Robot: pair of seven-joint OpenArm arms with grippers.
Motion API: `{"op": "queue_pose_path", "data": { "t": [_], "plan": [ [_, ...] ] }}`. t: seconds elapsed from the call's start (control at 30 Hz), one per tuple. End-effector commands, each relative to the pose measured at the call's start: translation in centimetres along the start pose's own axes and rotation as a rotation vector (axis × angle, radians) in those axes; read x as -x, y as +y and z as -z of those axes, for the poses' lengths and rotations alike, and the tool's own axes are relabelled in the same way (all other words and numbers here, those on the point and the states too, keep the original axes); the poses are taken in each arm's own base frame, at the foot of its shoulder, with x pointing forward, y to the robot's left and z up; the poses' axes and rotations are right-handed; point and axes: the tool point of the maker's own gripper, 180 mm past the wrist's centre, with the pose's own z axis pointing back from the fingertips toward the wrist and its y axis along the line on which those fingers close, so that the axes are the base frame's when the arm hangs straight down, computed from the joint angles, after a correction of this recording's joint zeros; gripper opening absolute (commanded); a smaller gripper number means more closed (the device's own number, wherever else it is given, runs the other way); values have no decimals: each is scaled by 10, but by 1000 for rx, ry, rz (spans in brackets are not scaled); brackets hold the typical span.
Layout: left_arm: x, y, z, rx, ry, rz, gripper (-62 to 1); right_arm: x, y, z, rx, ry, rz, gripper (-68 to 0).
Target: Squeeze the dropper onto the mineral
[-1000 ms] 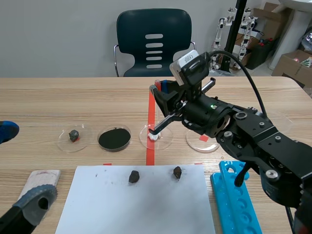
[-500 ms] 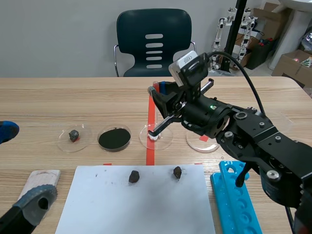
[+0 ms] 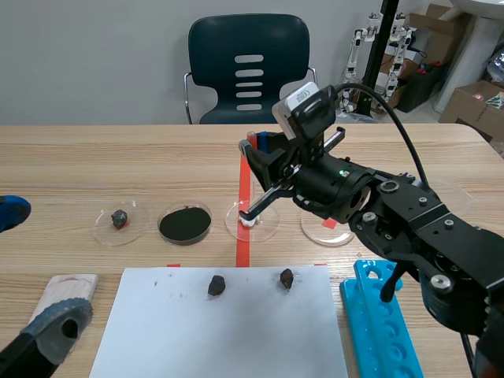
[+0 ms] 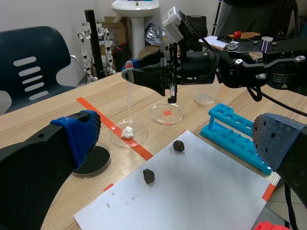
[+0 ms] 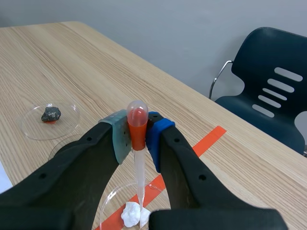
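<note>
Dropper (image 5: pixel 139 167) sat pinched by its red bulb in the right gripper (image 5: pixel 136 136), tip just above the white mineral (image 5: pixel 132 214) below. The left gripper (image 4: pixel 177 139) gaped wide, empty

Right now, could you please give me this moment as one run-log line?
right gripper: shut on dropper | dropper tip: over white mineral in clear dish | left gripper: open, holding nothing
</note>
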Motion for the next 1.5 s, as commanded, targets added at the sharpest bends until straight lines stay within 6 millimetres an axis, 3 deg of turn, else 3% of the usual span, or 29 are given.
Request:
{"op": "queue_pose_path", "data": {
  "t": [0.0, 0.5, 1.47],
  "plan": [
    [-9, 1, 1, -3, -32, 3, 14, -14, -7, 6, 5, -41, -15, -619],
    [-9, 1, 1, -3, -32, 3, 14, -14, -7, 6, 5, -41, -15, -671],
    [-9, 1, 1, -3, -32, 3, 14, -14, -9, 6, 16, -41, -19, -671]
  ]
}}
